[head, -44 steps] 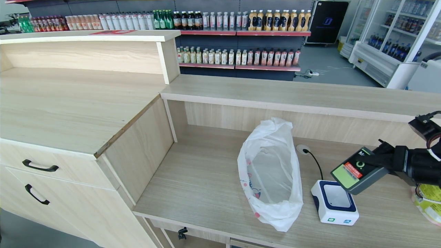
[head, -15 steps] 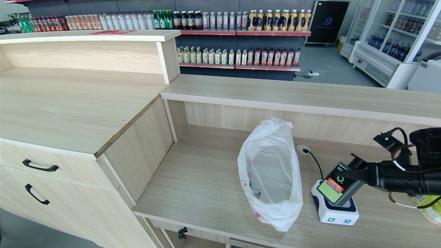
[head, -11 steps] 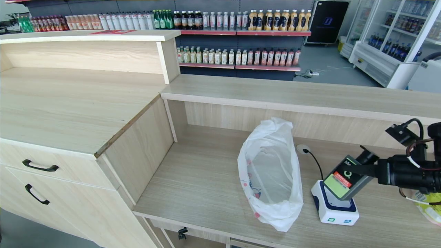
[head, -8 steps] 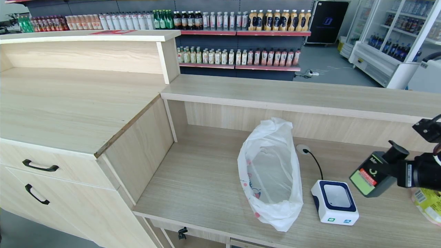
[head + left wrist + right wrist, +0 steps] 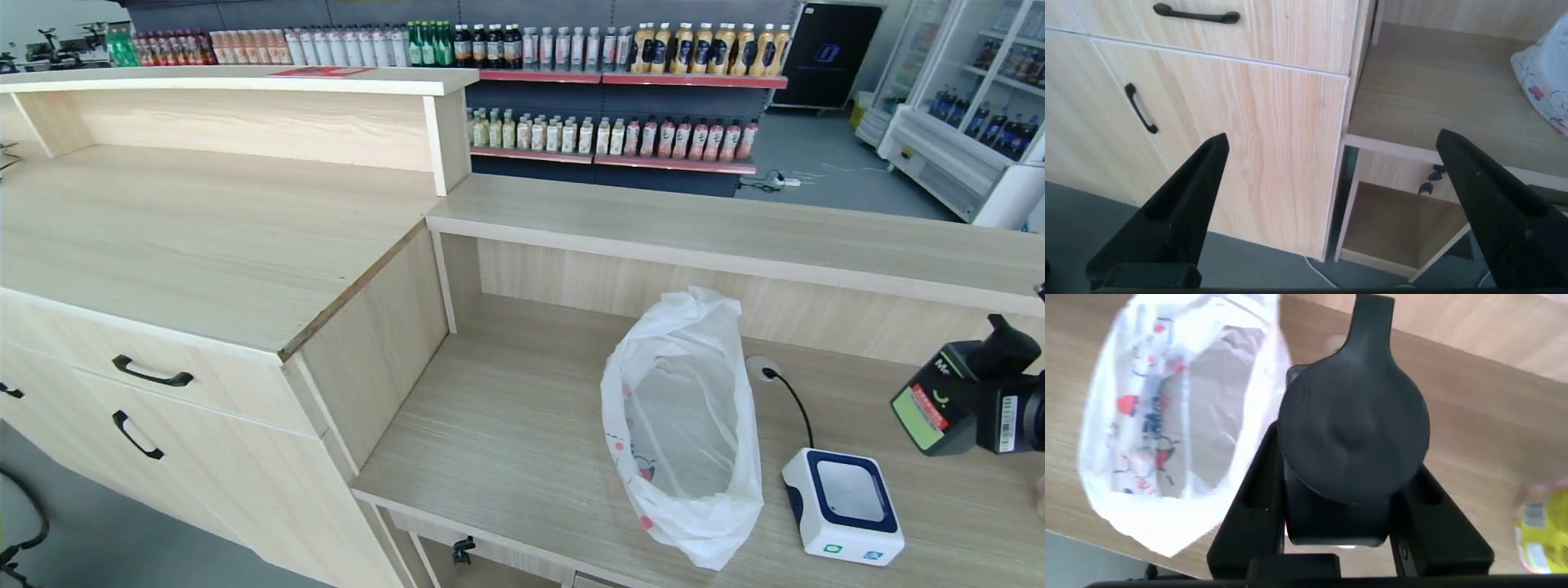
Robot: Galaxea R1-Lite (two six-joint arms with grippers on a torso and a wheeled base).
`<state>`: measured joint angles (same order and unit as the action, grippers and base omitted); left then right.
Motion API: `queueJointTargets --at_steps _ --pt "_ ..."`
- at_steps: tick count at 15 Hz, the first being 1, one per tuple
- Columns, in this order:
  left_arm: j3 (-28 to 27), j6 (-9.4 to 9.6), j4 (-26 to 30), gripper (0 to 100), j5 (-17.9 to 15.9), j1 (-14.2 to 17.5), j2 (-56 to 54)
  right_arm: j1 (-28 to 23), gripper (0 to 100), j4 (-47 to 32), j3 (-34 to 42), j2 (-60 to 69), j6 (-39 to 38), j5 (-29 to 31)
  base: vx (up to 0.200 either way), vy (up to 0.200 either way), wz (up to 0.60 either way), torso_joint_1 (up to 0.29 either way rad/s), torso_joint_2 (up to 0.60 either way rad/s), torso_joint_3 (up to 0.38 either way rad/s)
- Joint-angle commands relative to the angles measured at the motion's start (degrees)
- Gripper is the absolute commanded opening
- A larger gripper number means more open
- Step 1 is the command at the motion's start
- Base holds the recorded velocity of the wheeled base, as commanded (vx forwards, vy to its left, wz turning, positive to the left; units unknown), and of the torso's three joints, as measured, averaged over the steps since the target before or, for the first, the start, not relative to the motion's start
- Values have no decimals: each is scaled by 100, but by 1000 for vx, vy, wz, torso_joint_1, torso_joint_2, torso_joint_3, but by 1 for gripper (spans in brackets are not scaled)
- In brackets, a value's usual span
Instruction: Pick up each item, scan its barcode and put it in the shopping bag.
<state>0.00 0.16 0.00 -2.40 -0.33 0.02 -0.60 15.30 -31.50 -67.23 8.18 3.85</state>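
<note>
The right gripper (image 5: 976,392) is clamped on a dark box (image 5: 927,402) held above the counter (image 5: 506,425), right of the scanner (image 5: 845,506); the shopping bag (image 5: 702,343) looks empty, so bagging is left. The left gripper (image 5: 1331,143) hangs spread and empty, and 1 yellow packet (image 5: 1539,535) waits

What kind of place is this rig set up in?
Most likely a small shop's checkout counter: shelves of bottled drinks behind it, glass-door fridges, and a barcode scanner beside an open shopping bag. The right gripper holds a boxed item.
</note>
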Motion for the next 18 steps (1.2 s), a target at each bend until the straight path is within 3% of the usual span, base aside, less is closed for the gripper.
queueJointTargets --at_steps 1,5,7,9,10,18 --pt "0 2 0 100 3 -2 6 446 0 202 -32 -264 -168 1 0 0 600 7 2 2" --pt "0 2 0 100 -6 -2 6 543 0 746 -304 -1662 -422 -25 0 0 0 0 0 0" --pt "0 2 0 100 3 -2 6 605 0 1634 109 -2180 -405 -403 0 0 0 0 0 0" --pt "0 2 0 100 3 -2 6 543 0 3076 478 -2918 -343 -1000 0 0 0 0 0 0" --pt "0 2 0 100 3 -2 6 534 0 3313 513 -3077 -326 -1194 0 0 0 0 0 0" --pt "0 2 0 100 -6 -2 6 534 0 3577 715 -3639 -62 -1510 0 0 0 0 0 0"
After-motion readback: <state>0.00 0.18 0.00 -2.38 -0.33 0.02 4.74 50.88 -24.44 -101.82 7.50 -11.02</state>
